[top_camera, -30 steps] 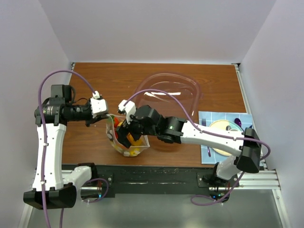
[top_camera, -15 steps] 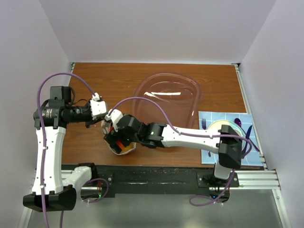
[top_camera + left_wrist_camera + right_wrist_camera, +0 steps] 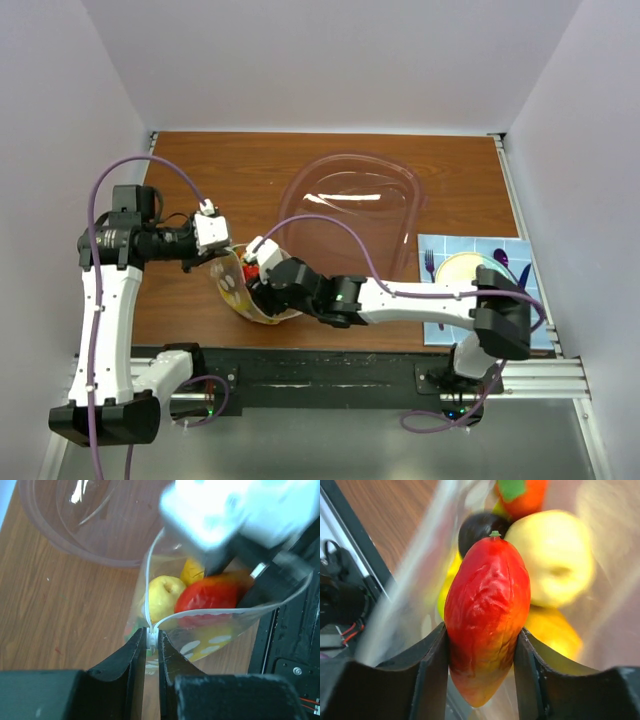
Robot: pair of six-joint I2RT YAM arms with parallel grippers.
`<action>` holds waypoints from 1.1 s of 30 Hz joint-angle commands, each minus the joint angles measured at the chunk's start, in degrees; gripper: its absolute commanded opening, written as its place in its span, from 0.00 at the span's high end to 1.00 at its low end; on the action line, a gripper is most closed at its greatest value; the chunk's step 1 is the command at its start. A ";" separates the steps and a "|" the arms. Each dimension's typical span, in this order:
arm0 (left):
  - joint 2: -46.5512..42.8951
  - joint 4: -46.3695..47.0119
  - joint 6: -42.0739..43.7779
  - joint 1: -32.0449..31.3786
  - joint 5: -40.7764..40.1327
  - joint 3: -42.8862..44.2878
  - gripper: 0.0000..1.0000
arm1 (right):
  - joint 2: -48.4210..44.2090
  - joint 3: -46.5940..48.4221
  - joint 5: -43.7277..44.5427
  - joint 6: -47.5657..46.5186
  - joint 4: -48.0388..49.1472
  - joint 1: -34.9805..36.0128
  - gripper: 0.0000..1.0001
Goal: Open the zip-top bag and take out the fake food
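1. The bag [image 3: 238,292] is clear plastic with white dots. It hangs near the front edge of the worktop [image 3: 220,170], left of the middle, between the two arms and just in front of the big clear bowl [image 3: 345,157].
2. The left pincer [image 3: 151,640] is pinched together on the bag's rim. The white zip strip is squeezed between its two dark fingers, and that side of the mouth is held up off the wood.
3. The mouth of the bag gapes open. From above, the right arm reaches into it from the right, and its wrist hides most of the opening.
4. The right pincer [image 3: 485,645] is clamped on a red fruit [image 3: 487,605] with one finger against each flank. The fruit's small green stalk end points away from the wrist camera.
5. The rest of the toy food [image 3: 200,600] is packed around it inside the bag:
   - a yellow apple [image 3: 560,560] touches the red fruit's right side;
   - a dark round piece [image 3: 479,527] sits just behind it;
   - an orange piece [image 3: 527,497] with a green patch lies farther back;
   - more yellow shows underneath.
6. In the right wrist view the bag's wall runs up the left as a pale blur — too soft to make out any dots.
7. At the far right a plate [image 3: 455,270] sits on a blue checked mat with a fork [image 3: 428,262] beside it. It is well apart from the bag and partly covered by the right arm.
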 commanded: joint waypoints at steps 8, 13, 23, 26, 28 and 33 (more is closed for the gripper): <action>2.98 7.74 -2.40 0.34 -5.27 -1.50 0.97 | -16.09 -1.08 13.24 -4.54 2.73 -0.38 0.85; 3.15 7.92 -2.23 1.21 -9.92 2.98 0.97 | -19.44 -2.57 18.71 -1.31 -0.78 -8.17 0.93; 14.12 15.99 -7.48 9.46 -15.81 17.48 0.99 | -14.88 -2.93 19.41 1.60 -6.24 -17.70 0.91; 15.36 24.24 -12.83 11.14 -18.62 17.85 0.99 | -12.16 -3.37 18.19 2.48 -6.24 -19.37 0.83; 15.80 28.11 -14.70 11.41 -19.33 17.58 0.99 | -10.40 -3.02 16.78 3.01 -6.59 -20.51 0.64; 16.16 24.72 -14.63 11.41 -17.85 16.18 0.99 | -6.09 -1.00 14.84 4.50 -9.75 -20.69 0.10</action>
